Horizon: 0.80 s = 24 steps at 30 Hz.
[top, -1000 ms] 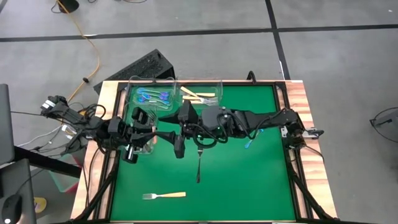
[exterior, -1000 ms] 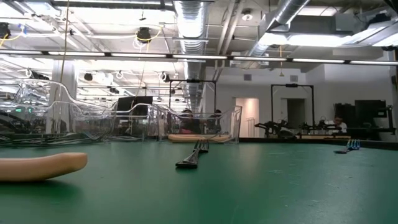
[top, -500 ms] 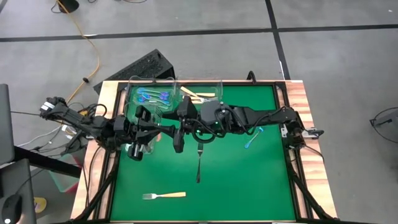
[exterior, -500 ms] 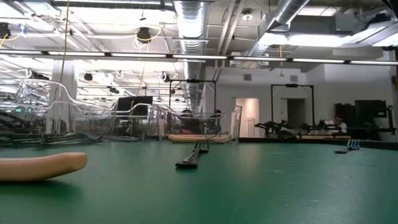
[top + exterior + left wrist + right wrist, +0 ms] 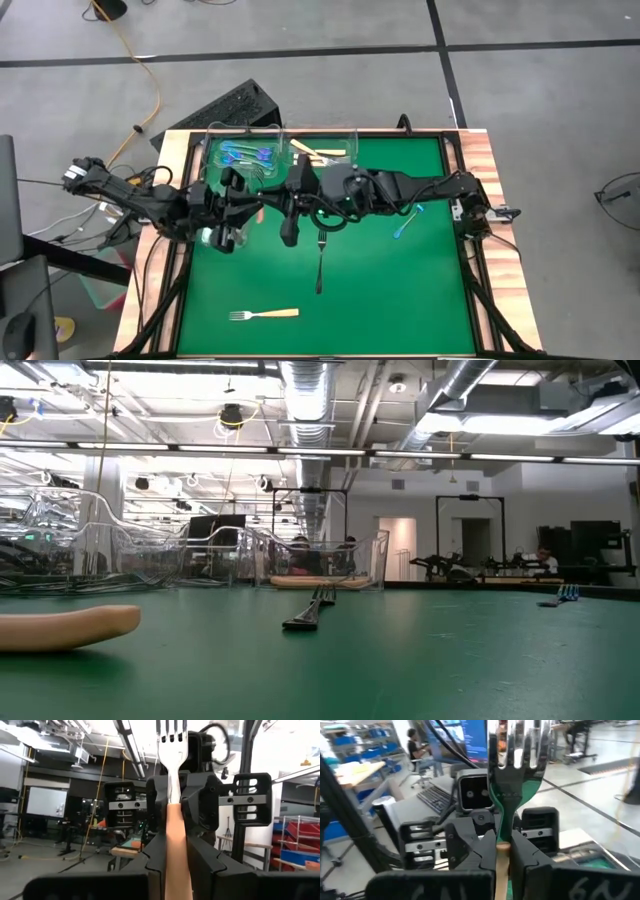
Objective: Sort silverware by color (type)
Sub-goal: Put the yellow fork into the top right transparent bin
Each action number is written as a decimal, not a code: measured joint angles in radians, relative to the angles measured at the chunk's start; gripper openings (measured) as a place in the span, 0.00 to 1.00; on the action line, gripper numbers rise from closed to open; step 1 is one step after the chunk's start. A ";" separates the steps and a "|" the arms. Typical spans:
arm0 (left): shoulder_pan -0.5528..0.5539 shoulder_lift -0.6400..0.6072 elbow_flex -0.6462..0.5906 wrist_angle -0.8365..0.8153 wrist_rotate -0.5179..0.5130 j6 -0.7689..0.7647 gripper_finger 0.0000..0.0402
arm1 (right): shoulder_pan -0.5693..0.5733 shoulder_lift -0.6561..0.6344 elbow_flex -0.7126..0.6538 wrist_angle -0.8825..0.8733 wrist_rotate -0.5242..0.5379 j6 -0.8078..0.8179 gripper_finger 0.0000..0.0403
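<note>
A tan-handled fork (image 5: 172,780) with silver tines is held in the air over the table's left middle, tines uppermost. My left gripper (image 5: 250,208) and my right gripper (image 5: 282,207) meet there head-on, both shut on it. On the green mat lie a dark fork (image 5: 320,262), another tan-handled fork (image 5: 265,314) near the front edge and a blue fork (image 5: 405,222) to the right. In the low view the dark fork (image 5: 310,610) and the tan handle (image 5: 65,627) rest flat, and both grippers are out of frame. My left gripper pinches the fork's tan handle (image 5: 178,850) between its two fingers, coming from the table's left side and slanting slightly upward. The fork stands clear of the table with its tines up. My right gripper has its fingers (image 5: 159,805) on either side of the fork where the tan handle meets the silver neck (image 5: 173,806), coming level from the table's right side. In its own view the handle (image 5: 502,862) runs down between the fingers.
Clear plastic bins stand along the far left edge: one with blue forks (image 5: 245,155), one with tan-handled forks (image 5: 320,152), and a third (image 5: 225,232) beneath my left gripper. The mat's near and right parts hold only the loose forks.
</note>
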 joint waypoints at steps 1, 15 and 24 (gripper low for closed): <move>0.002 -0.001 0.000 -0.007 -0.006 -0.007 0.09 | 0.000 0.000 0.000 -0.010 0.018 0.003 0.07; 0.016 -0.059 0.000 -0.265 -0.323 -0.109 0.27 | -0.122 -0.050 0.002 -0.193 0.129 -0.037 0.06; 0.032 -0.060 0.000 -0.517 -0.464 -0.378 0.28 | -0.293 -0.011 0.002 -0.473 0.155 -0.118 0.06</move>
